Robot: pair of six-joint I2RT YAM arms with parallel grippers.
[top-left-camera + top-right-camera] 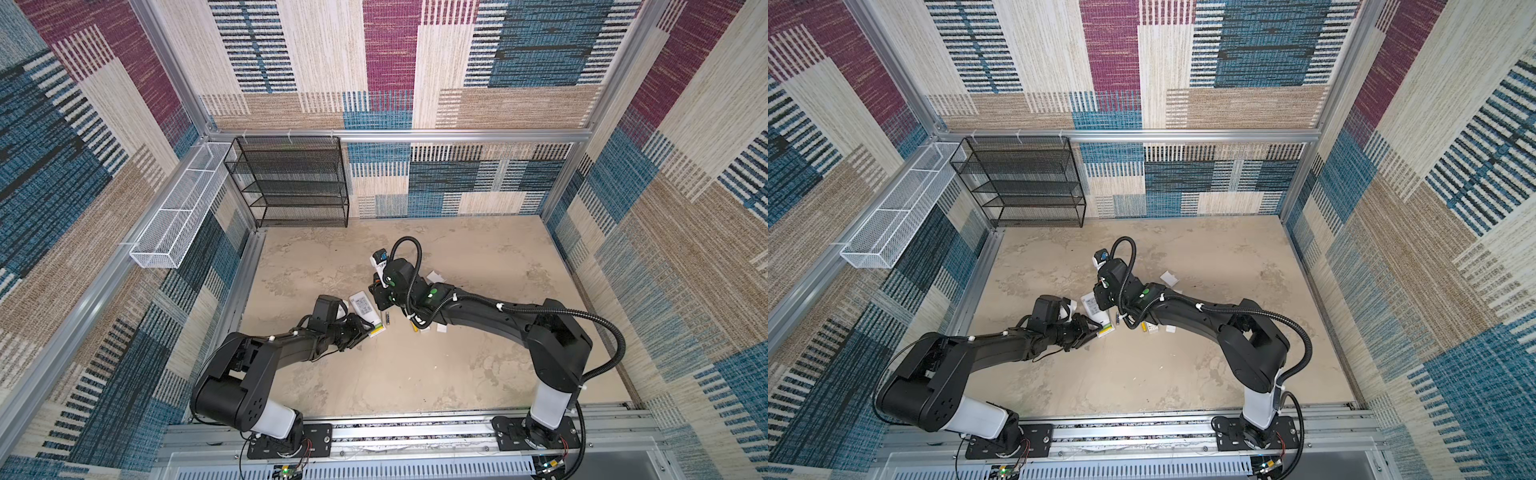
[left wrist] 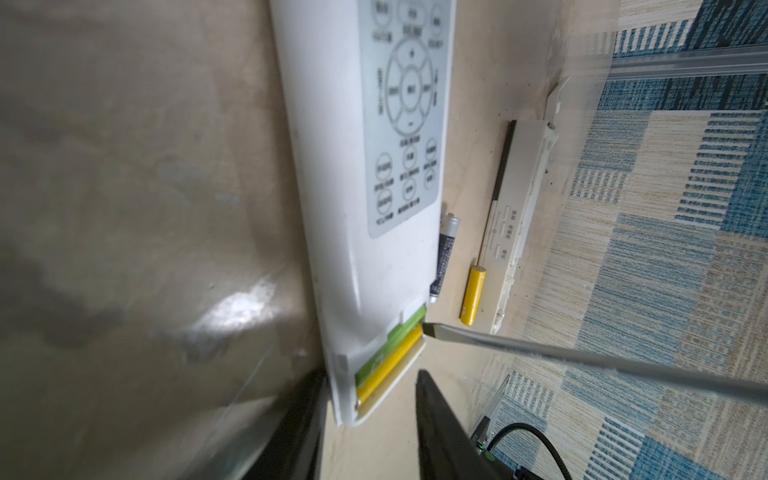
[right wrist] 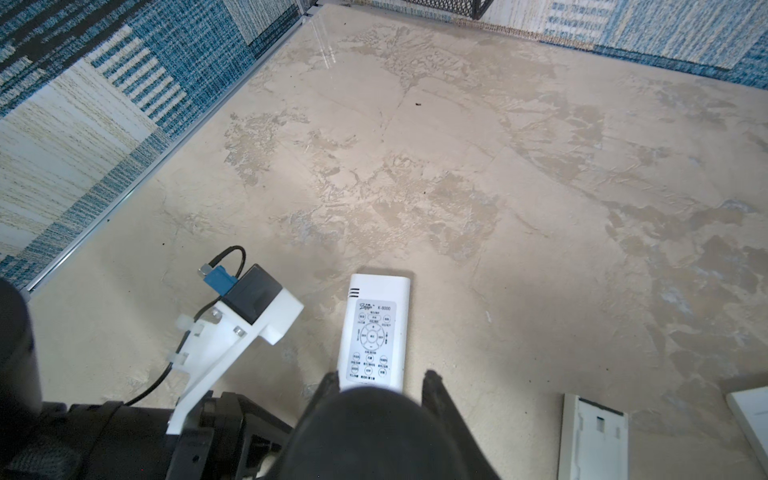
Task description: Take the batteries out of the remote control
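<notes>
The white remote control (image 1: 365,309) (image 2: 332,166) lies button face up on the table. Its end compartment stands open, and a yellow-green battery (image 2: 390,345) and a yellow battery (image 2: 390,365) lie in it side by side. A dark battery (image 2: 444,249) and another yellow battery (image 2: 473,295) lie loose beside the remote. My right gripper (image 1: 380,299) (image 3: 380,378) is shut on the dark handle of a screwdriver. The screwdriver's flat blade (image 2: 540,349) has its tip at the end of the two batteries in the compartment. My left gripper (image 1: 361,332) (image 2: 370,378) is open astride the remote's compartment end, one finger beside it and the other apart.
A long white panel (image 2: 519,216) lies past the loose batteries, and white covers (image 3: 594,440) (image 1: 434,275) rest to the right of the remote. A black mesh shelf (image 1: 291,183) stands at the back left. A white wire basket (image 1: 178,212) hangs on the left wall.
</notes>
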